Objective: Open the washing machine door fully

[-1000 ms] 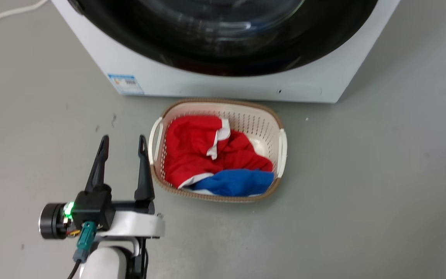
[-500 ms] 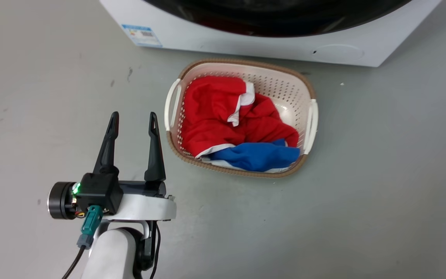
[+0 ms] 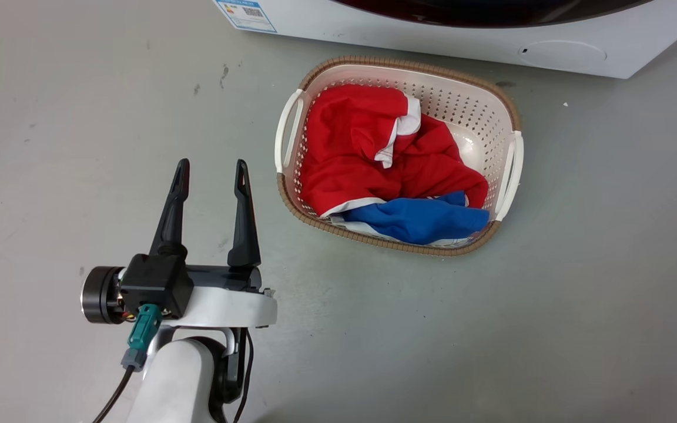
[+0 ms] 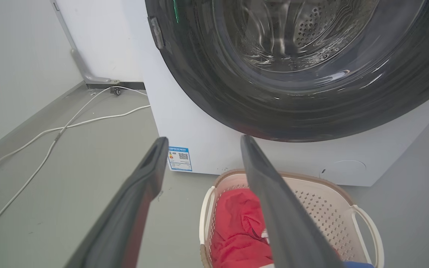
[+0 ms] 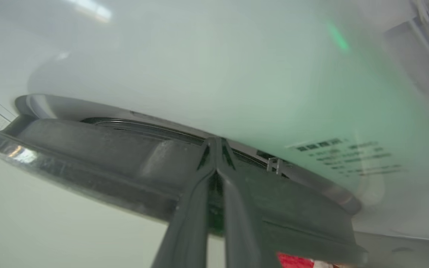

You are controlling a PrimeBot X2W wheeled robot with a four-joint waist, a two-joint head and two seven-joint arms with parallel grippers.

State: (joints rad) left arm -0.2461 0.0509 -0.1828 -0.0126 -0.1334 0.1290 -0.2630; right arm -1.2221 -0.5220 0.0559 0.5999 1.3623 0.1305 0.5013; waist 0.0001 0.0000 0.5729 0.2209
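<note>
Right end effector, fingers pinched together on nothing, noses at the rim of the washing machine door on the white machine front; unlatching looks done, and next calls for an outward pull along the hinge's arc.

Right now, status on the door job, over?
Left gripper open, above floor. Right gripper shut, tips at washing machine door rim. Door swung out a little. Laundry basket below it.
</note>
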